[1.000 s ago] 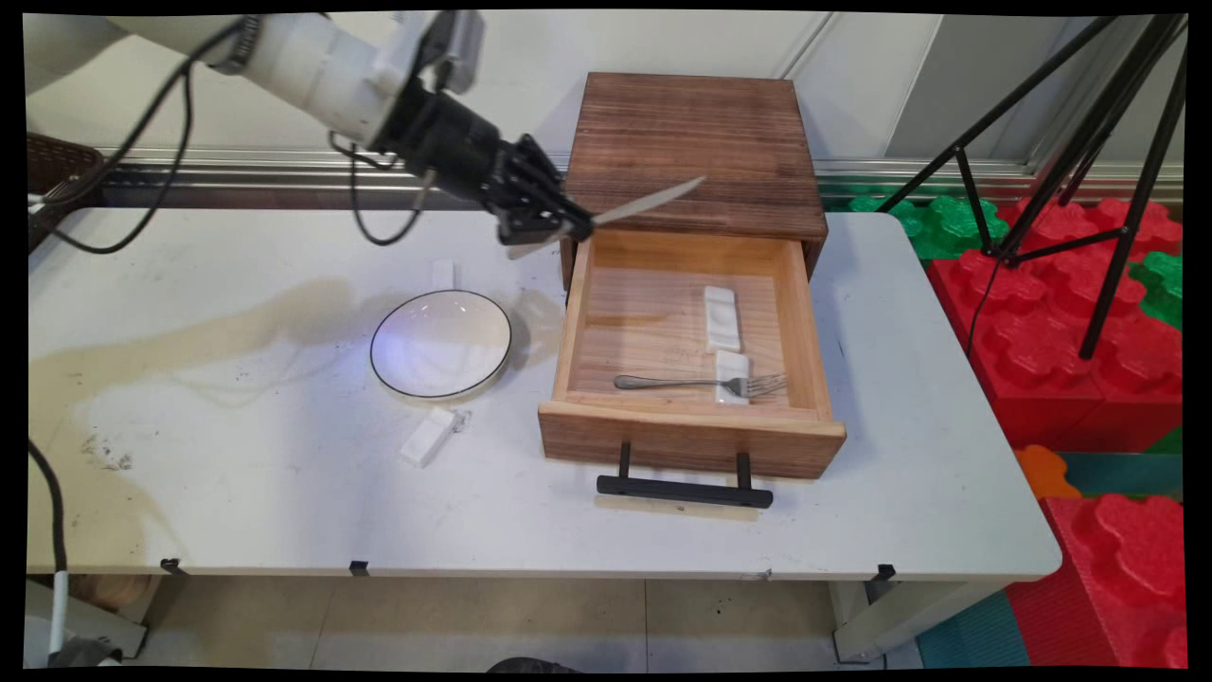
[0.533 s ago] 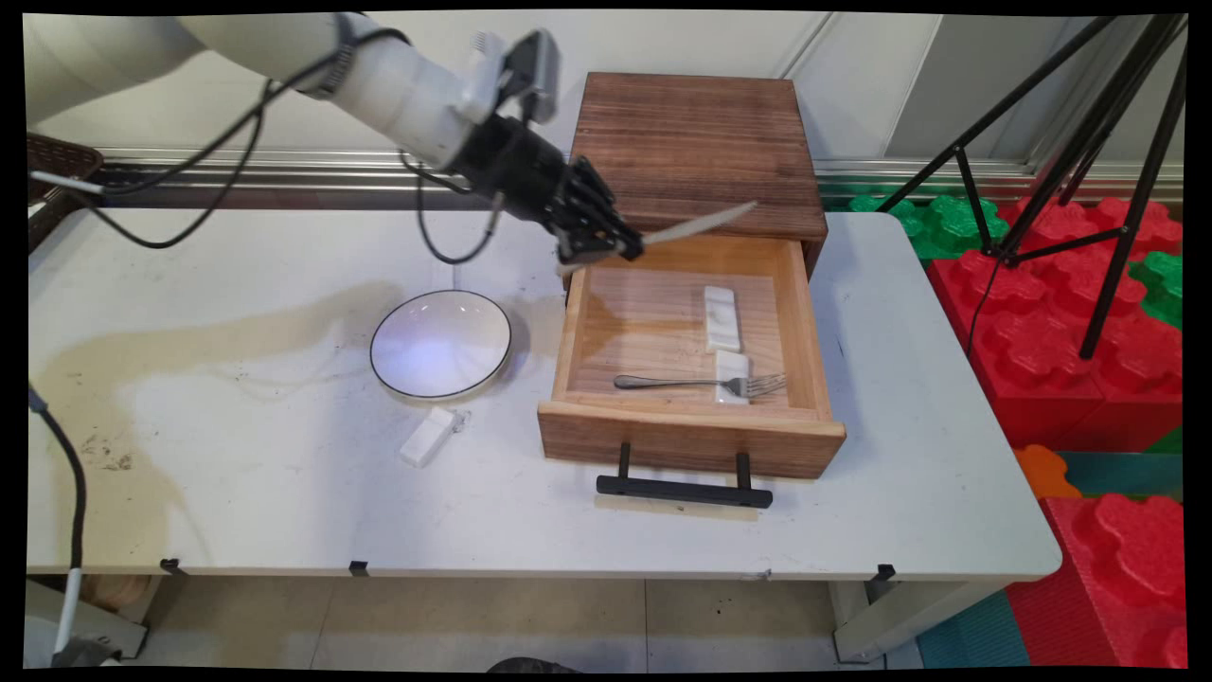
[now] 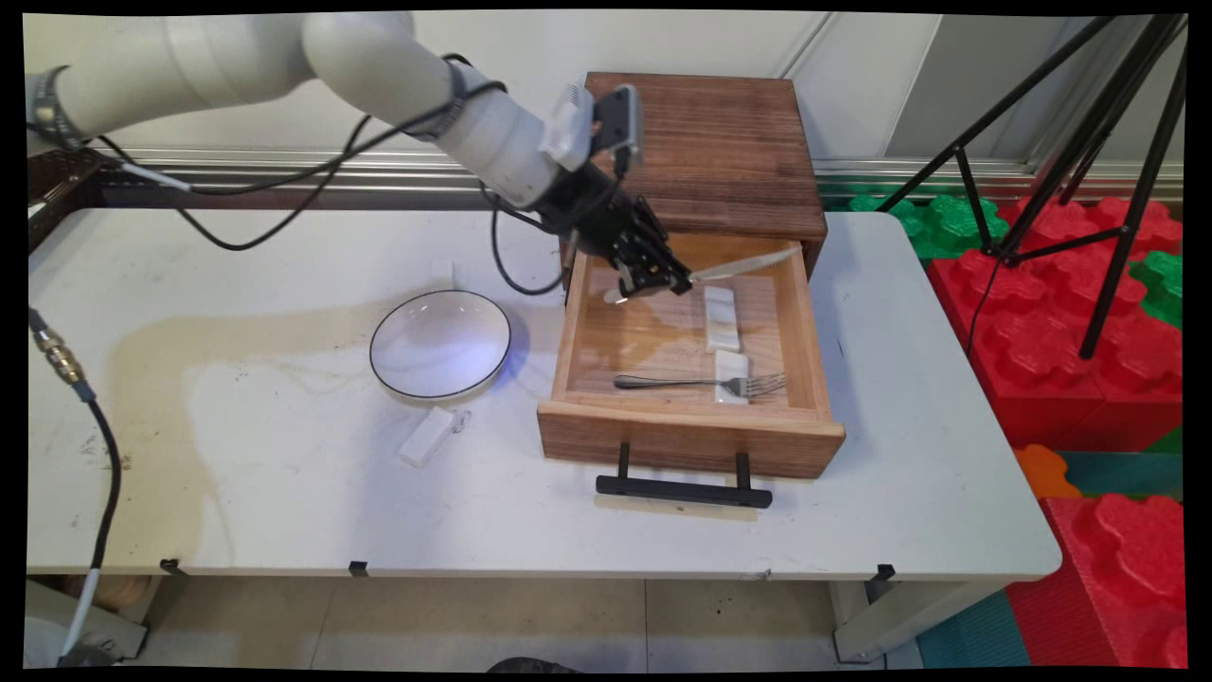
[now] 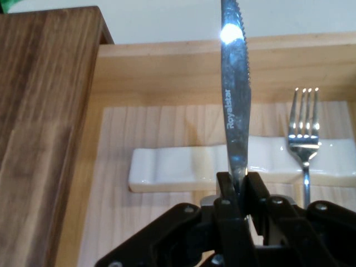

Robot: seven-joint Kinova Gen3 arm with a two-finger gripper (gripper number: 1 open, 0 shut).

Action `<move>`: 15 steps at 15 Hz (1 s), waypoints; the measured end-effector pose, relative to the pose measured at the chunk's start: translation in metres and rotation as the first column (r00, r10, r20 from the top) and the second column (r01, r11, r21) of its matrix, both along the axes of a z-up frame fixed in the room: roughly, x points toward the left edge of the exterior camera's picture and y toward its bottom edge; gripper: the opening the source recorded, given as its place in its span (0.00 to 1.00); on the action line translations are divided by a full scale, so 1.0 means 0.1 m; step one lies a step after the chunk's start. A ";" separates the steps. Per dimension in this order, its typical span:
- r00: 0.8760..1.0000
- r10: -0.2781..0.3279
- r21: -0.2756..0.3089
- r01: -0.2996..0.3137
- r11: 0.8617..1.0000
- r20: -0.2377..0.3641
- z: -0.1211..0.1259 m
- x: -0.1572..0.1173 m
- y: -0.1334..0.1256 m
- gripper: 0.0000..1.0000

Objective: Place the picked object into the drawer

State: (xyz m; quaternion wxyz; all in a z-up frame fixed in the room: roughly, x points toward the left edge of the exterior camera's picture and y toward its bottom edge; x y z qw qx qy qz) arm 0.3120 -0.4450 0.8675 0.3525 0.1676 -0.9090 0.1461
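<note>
So the gripper (image 3: 674,281) is clamped tight on a knife (image 4: 236,100), arm reaching in from the upper left and angled down over the open wooden drawer (image 3: 805,313). It's a shiny serrated table knife stamped Royalstar, blade sticking out toward the drawer's back right. Below sit two white rests (image 3: 721,318) and a fork (image 3: 701,384); a bowl (image 3: 440,343) sits on the counter (image 3: 284,474)

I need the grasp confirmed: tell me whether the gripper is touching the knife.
Touching. In the hand view the gripper has both fingers pressed flat against the knife with no gap, blade pointing away over the open drawer.
</note>
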 end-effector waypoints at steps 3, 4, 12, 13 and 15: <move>1.000 -0.003 0.011 0.002 1.000 0.017 -0.13 -0.11 -0.09 0.00; 1.000 -0.004 0.013 0.004 1.000 0.022 -0.16 -0.13 -0.11 0.00; 0.997 -0.010 0.023 0.008 1.000 0.076 -0.45 -0.26 -0.28 0.00; 0.996 -0.011 0.023 0.009 1.000 0.084 -0.49 -0.27 -0.31 0.00; 0.995 -0.014 0.023 0.011 1.000 0.097 -0.55 -0.27 -0.34 0.00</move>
